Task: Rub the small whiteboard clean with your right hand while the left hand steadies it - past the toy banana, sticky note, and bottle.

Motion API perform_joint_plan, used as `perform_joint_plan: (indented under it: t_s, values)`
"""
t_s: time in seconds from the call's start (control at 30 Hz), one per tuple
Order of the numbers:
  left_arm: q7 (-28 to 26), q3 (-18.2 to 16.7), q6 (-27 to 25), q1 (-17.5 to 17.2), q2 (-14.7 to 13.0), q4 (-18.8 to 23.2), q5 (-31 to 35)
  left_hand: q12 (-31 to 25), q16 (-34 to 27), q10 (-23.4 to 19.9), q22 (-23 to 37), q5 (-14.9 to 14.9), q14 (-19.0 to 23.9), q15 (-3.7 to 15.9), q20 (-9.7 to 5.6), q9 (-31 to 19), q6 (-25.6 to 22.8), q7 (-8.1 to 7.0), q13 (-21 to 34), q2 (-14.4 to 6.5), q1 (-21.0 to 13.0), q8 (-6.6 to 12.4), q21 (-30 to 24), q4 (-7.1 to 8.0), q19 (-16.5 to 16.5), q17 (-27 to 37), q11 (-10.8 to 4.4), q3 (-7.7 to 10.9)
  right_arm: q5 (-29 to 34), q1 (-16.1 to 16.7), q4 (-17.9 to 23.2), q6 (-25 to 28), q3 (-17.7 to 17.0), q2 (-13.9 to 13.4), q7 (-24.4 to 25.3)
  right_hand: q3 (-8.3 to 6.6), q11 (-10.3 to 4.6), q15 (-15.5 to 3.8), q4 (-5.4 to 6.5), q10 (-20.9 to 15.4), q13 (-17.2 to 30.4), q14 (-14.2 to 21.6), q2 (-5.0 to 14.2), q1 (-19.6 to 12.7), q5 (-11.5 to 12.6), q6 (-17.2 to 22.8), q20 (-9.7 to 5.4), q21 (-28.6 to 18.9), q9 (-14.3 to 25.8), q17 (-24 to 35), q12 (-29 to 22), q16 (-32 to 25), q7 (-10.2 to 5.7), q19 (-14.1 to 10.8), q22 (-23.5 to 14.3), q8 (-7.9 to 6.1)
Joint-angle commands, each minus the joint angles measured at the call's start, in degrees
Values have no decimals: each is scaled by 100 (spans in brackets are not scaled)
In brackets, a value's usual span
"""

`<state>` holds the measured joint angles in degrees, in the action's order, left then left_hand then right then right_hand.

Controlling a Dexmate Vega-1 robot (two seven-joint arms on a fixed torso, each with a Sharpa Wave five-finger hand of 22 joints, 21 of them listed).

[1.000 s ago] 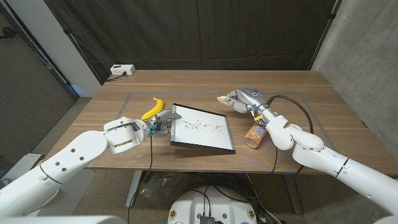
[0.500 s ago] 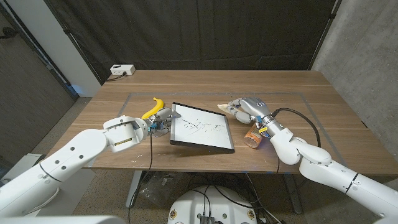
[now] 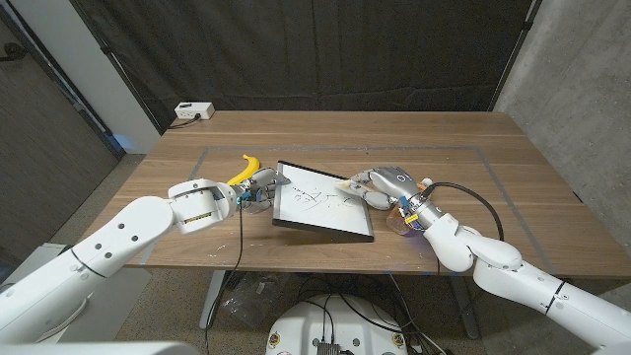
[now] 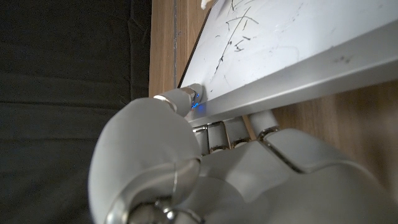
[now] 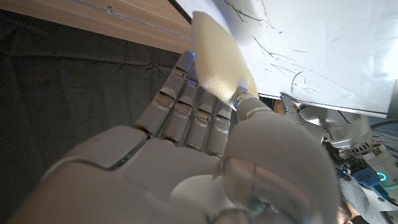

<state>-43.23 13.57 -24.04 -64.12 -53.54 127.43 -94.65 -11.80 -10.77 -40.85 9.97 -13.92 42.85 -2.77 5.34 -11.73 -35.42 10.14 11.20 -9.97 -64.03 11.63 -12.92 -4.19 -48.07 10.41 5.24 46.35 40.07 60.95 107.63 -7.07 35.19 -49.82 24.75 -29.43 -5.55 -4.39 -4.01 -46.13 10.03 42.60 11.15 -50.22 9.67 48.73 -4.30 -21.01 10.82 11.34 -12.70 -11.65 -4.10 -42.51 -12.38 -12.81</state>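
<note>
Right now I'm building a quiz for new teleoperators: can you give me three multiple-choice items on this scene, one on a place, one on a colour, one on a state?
1. Where does the yellow toy banana lie?
A. left of the black-framed small whiteboard
B. on the whiteboard
C. beside the orange bottle

2. What colour is the sponge-like pad in the right hand?
A. blue
B. pale cream
C. black

3. What state is the whiteboard in?
A. wiped clean
B. marked with black scribbles
C. covered by paper

Answers: 1 A, the head view shows the banana by the board's left edge, behind the left hand. 2 B, the right wrist view shows a cream pad. 3 B, the scribbles show in every view.
</note>
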Motion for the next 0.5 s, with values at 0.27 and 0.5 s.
perform_joint_plan:
  t_s: [0.27,0.5]
  values:
    - [-56,125,-50,174,70,-81,-78,31,1,-54,12,-38,23,14,31,5,-78,118,14,-1,21,-8,9,-4,-14,10,6,41,161,-274,-328,-137,214,360,-260,-35,0,-518,47,-26,8,11,-45,28,22,69,-678,-43,12,11,15,6,-42,17,-31,31]
    - [255,203,-113,272,121,-256,-90,33,-1,-57,12,-39,28,2,36,5,-77,121,15,-3,36,-12,12,-4,-19,10,0,52,430,-384,-294,-37,368,524,-262,-46,2,-534,54,-38,9,38,-49,30,23,93,-676,-58,15,12,22,0,-67,14,-32,38]
